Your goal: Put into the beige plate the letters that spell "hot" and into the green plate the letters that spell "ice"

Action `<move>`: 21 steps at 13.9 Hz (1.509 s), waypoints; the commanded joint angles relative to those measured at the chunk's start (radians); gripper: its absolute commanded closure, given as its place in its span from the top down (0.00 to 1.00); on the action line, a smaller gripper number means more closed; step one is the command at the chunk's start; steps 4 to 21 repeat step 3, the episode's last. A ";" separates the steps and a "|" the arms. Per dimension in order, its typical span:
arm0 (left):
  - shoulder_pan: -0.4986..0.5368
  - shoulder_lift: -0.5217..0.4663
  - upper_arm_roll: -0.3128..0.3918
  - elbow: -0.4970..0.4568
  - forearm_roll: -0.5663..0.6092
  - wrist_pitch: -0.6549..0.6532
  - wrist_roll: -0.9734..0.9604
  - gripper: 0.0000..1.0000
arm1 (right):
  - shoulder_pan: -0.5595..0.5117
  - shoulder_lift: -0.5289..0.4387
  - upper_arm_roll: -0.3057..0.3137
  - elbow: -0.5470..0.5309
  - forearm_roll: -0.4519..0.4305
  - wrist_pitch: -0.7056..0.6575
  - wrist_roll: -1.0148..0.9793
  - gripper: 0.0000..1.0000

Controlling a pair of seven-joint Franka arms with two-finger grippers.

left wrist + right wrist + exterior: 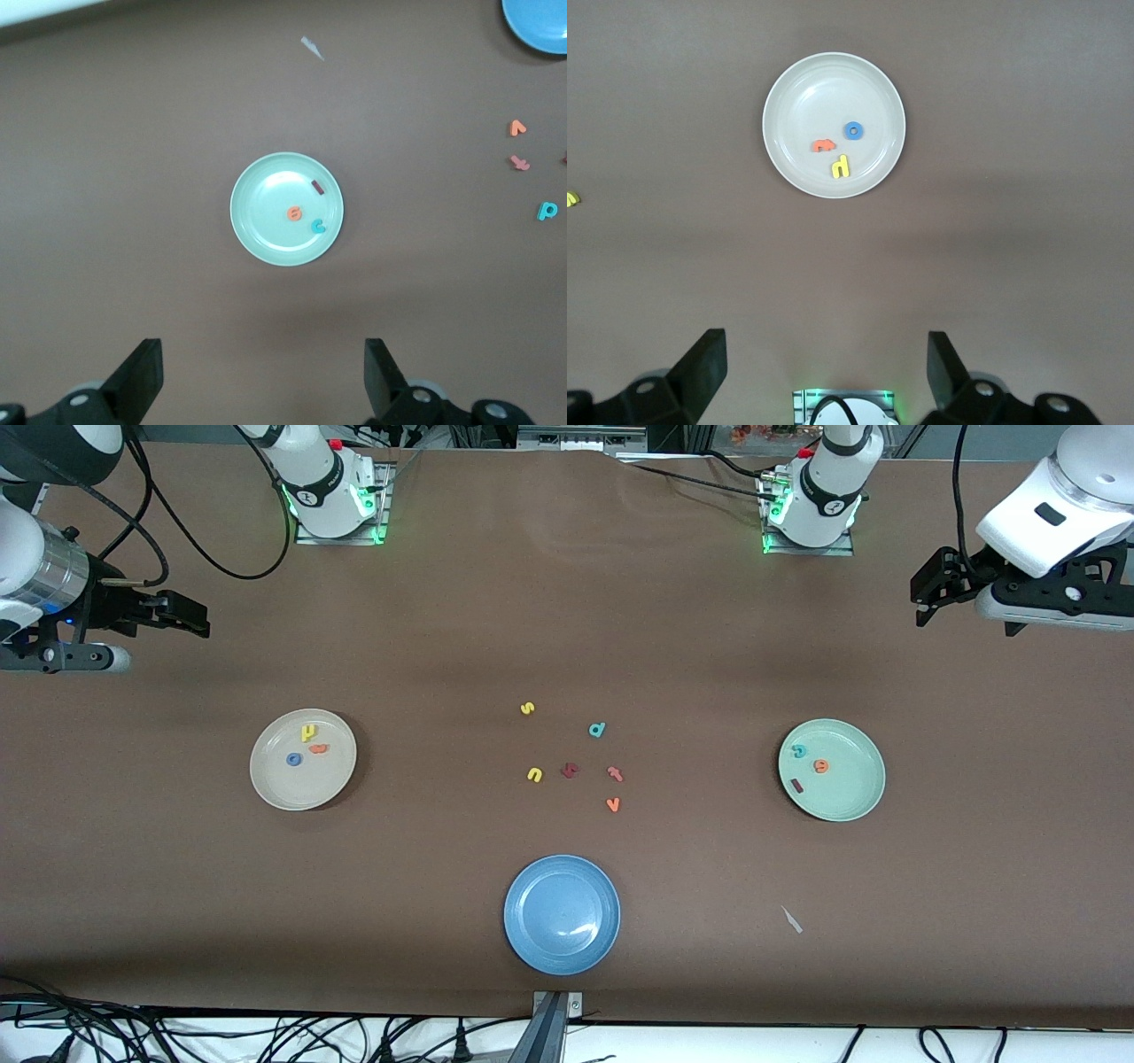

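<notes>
Brown table (567,629): foam letters, no readable labels.

The blue plate (562,952) looks smooth and glossy, catching a white glint. The table (567,602) is covered by a matt brown sheet. The green plate (266,212) shows a soft sheen.
</notes>
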 commanded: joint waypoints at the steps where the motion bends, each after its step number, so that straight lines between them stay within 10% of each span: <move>1: 0.073 0.009 0.010 0.013 -0.110 -0.032 -0.010 1.00 | 0.002 0.011 -0.005 0.027 0.013 -0.023 0.010 1.00; 21: 0.080 0.012 0.005 0.007 -0.124 -0.032 -0.019 1.00 | 0.003 0.011 -0.005 0.027 0.013 -0.023 0.009 1.00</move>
